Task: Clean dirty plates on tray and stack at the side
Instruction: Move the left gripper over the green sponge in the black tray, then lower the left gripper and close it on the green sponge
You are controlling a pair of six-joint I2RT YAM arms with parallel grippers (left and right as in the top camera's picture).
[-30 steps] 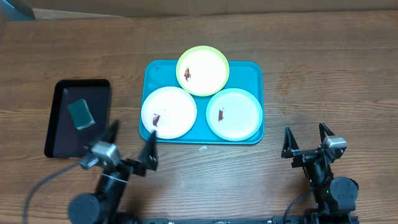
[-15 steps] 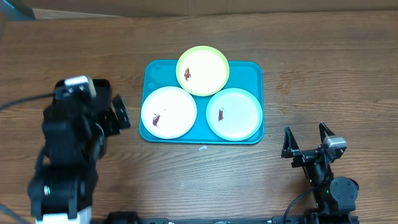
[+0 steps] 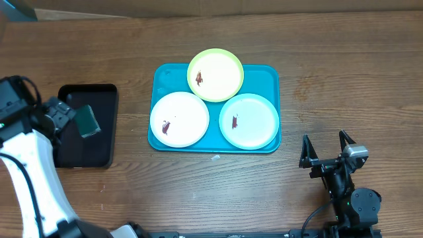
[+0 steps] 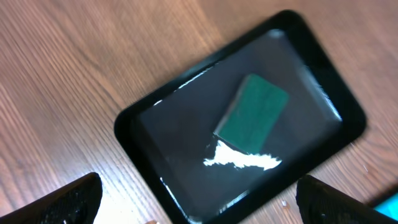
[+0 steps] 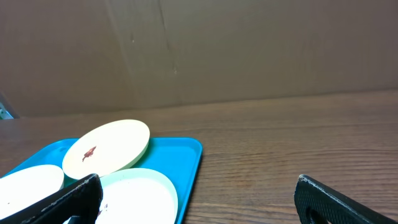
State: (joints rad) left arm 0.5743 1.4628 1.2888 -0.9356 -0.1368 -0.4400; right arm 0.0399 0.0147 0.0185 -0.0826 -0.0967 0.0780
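Note:
Three plates lie on the teal-blue tray (image 3: 268, 75): a white-rimmed one (image 3: 179, 119) at front left, a yellow-green one (image 3: 215, 75) at the back, a light teal one (image 3: 248, 121) at front right. Each has a small reddish-brown smear. In the right wrist view the yellow-green plate (image 5: 109, 147), teal plate (image 5: 134, 199) and tray (image 5: 183, 155) show. My left gripper (image 3: 63, 116) is open and empty above the black tray (image 4: 186, 109), which holds a green sponge (image 4: 252, 113). My right gripper (image 3: 326, 149) is open and empty, right of and in front of the tray.
The black tray (image 3: 106, 142) stands left of the blue tray, with the green sponge (image 3: 86, 120) and a white glare patch (image 4: 239, 160) on it. A small white scrap (image 3: 215, 157) lies on the wood just in front of the blue tray. A cardboard wall (image 5: 249, 50) backs the table.
My left arm has swung left and down over the black tray, its gripper open over the sponge. The right arm and the plates have not moved.

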